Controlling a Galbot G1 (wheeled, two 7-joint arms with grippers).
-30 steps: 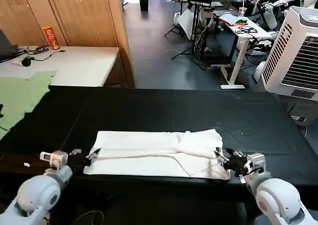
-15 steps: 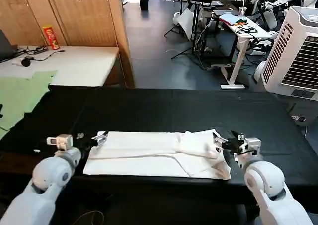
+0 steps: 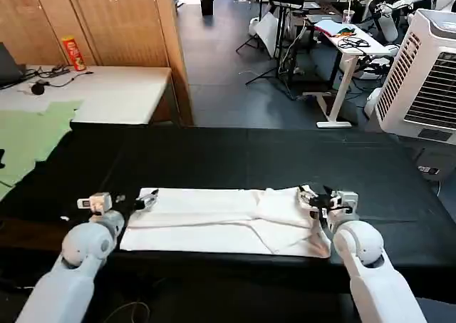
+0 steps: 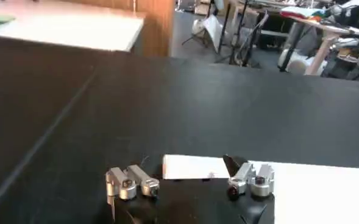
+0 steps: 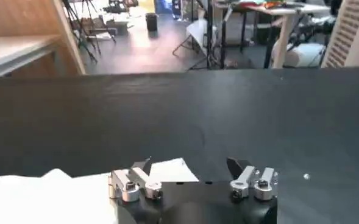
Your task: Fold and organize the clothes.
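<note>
- A white cotton T-shirt (image 3: 224, 221), folded into a long flat band, lies on the black cloth-covered worktop (image 3: 235, 159) near its front edge, running crosswise in front of the robot.
- A thicker bunched fold sits on the band toward its right end; no print is visible on the upward face.
- The left claw (image 3: 144, 201) is at the far left corner of the T-shirt. In the left wrist view (image 4: 188, 182) its fingers stand wide apart, with the white corner of the garment lying between them and nothing pinched.
- The right claw (image 3: 315, 200) is at the far right corner of the T-shirt. In the right wrist view (image 5: 191, 176) its fingers are likewise spread wide; one finger (image 5: 133, 179) is over the white cloth's corner, the other over bare black worktop, and it holds nothing.
- A pale green cloth (image 3: 25, 141) lies on the left, draped partly over the black worktop's edge, well apart from the T-shirt.
- A white desk (image 3: 100, 91) stands behind the worktop on the left, with a red cylindrical can (image 3: 73, 53) upright on it.
</note>
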